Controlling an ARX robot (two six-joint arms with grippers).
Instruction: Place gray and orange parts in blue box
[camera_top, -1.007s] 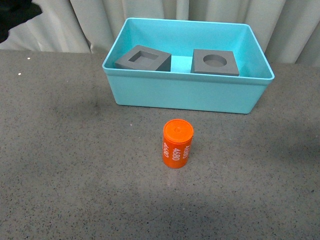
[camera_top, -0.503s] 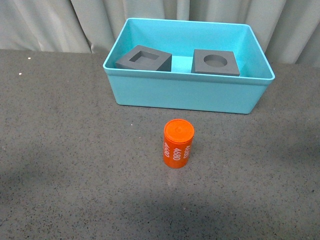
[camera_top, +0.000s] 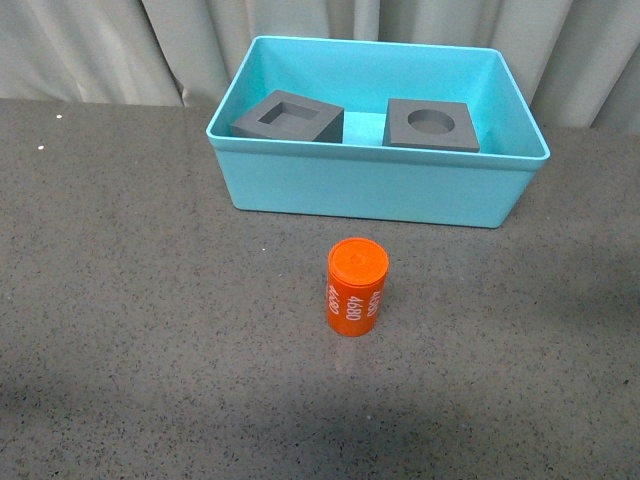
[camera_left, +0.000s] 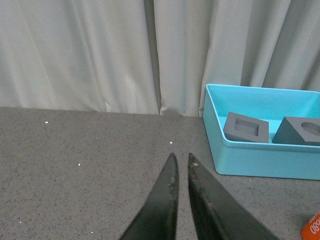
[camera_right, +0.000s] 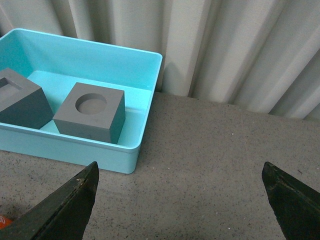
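Two gray cubes sit inside the blue box (camera_top: 370, 190) in my front view. The cube with the square recess (camera_top: 288, 116) is on the left and the cube with the round recess (camera_top: 432, 125) on the right, apart from each other. One orange cylinder (camera_top: 356, 287) stands upright on the worktop (camera_top: 150, 300) in front of the box, clear of its near wall, with white digits on its side. Neither arm shows here. The worktop is dark speckled gray, and a pale pleated curtain (camera_top: 100, 50) hangs behind it.

From the left wrist, I see the left fingers (camera_left: 167, 200) drawn nearly together with only a thin slit between them. They grip nothing and are off to the side of the box. Both cubes show in the box, and a sliver of the cylinder shows at the picture's edge.

From the right wrist, the right fingers (camera_right: 75, 200) are spread wide and touch nothing. Between them lie worktop and one end of the box, with the round-recess cube plainly inside and part of the other cube beside it.
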